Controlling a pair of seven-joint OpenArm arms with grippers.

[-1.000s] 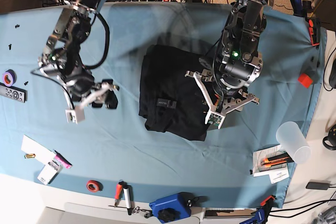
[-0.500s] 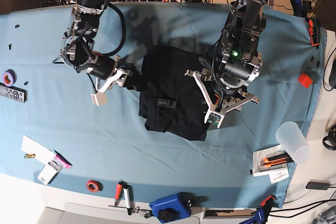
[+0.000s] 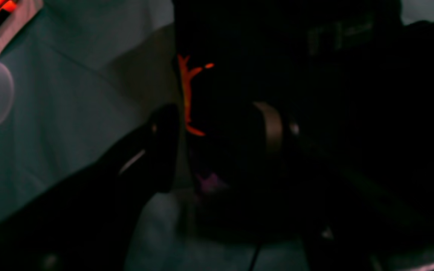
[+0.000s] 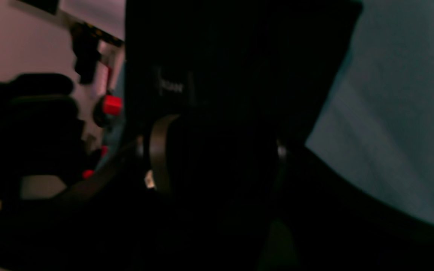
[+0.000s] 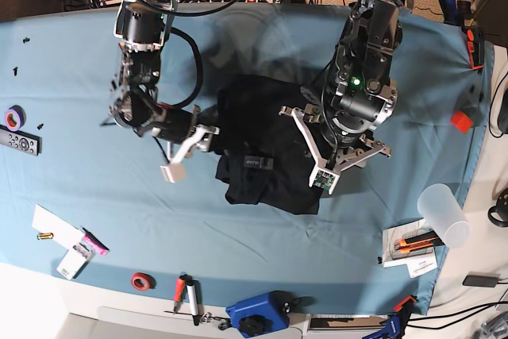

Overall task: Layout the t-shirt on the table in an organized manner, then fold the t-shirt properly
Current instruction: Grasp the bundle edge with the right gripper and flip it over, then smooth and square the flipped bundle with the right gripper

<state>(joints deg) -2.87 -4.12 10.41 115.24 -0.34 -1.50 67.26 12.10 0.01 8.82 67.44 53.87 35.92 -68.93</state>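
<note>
Blue-clothed table [image 5: 79, 85] fills the base view; right gripper [image 5: 190, 148] at nine o'clock, jaws spread, nothing visibly held, touches the bundled t-shirt [image 5: 266, 148] at centre, long axis twelve-to-six; left gripper [image 5: 337, 164], at three o'clock, jaws open, hovers over its edge.

t-shirt [image 5: 266, 152]: black, orange and purple print | table [image 5: 71, 101]: light blue
</note>
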